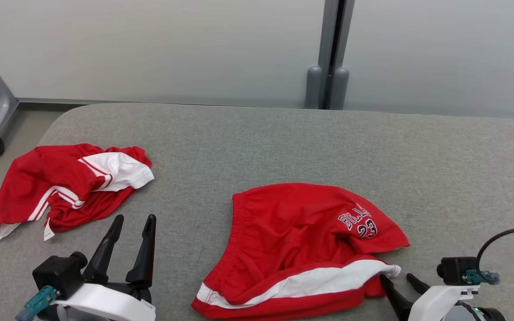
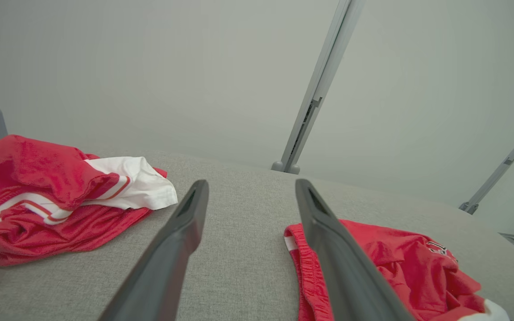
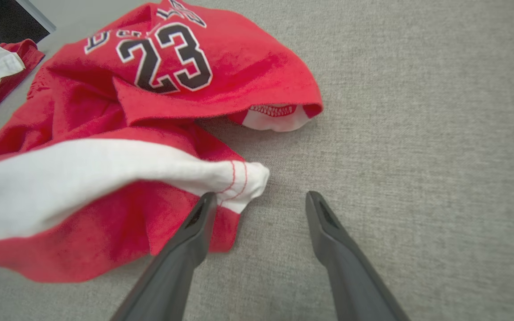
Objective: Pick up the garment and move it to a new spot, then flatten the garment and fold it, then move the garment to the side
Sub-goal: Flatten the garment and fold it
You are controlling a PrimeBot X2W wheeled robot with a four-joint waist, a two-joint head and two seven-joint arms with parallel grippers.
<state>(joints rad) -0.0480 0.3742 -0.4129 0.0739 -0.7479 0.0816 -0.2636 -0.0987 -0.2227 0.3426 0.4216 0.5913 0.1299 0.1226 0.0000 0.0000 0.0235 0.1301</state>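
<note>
Bright, even and diffuse, as from overhead. Faint, soft-edged shadows under the folds of the shorts (image 1: pixel 301 240) and on the counter (image 1: pixel 283 142) just beside their hem. Crisp across the head view. Blurred in the right wrist view at the shorts' near white band (image 3: pixel 83 178), sharper at the number (image 3: pixel 167 58) beyond it. Bowed toward the edges in the left wrist view, with the post (image 2: pixel 310 111) behind the shorts leaning.
</note>
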